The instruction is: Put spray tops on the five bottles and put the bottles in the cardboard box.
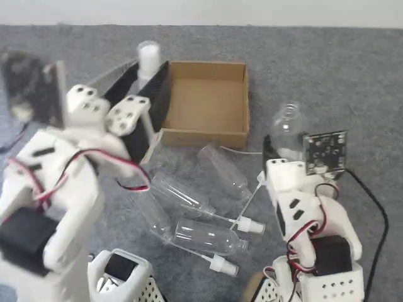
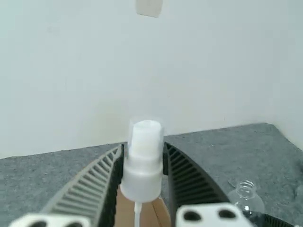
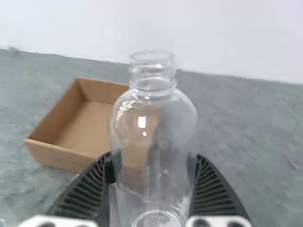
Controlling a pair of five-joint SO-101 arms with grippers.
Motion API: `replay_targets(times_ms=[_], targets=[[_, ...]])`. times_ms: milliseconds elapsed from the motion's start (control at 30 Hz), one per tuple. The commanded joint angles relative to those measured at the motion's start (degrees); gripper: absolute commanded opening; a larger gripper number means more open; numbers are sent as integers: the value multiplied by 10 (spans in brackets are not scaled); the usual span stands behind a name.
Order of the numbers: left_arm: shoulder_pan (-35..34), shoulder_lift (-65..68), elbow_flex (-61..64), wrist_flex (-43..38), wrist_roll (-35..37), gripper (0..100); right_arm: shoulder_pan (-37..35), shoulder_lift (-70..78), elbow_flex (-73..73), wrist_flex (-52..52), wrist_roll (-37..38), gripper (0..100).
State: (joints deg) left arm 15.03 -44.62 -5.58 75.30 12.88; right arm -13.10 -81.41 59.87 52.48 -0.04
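Observation:
My left gripper (image 2: 142, 165) is shut on a white spray top (image 2: 143, 158), held upright with its tube hanging down; from above the spray top (image 1: 148, 58) sits at the left edge of the cardboard box (image 1: 206, 102). My right gripper (image 3: 151, 175) is shut on a clear open-necked bottle (image 3: 151, 125), upright, right of the box; the same bottle (image 1: 289, 129) appears in the high view. Four clear bottles and loose spray tops lie on the carpet. The box is empty.
Grey carpet covers the table. The left arm's white body (image 1: 56, 195) fills the front left, the right arm's base (image 1: 315, 251) the front right. A black cable (image 1: 371, 201) runs along the right. A pale wall lies behind.

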Motion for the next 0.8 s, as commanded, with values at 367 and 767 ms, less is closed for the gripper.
replay_targets(times_ms=[367, 767], targets=[[-94, -219, 269, -188, 81, 12, -159, -5, 185, -342, 91, 66], [-94, -339, 384, -251, 142, 12, -252, -5, 256, -378, 90, 69]])
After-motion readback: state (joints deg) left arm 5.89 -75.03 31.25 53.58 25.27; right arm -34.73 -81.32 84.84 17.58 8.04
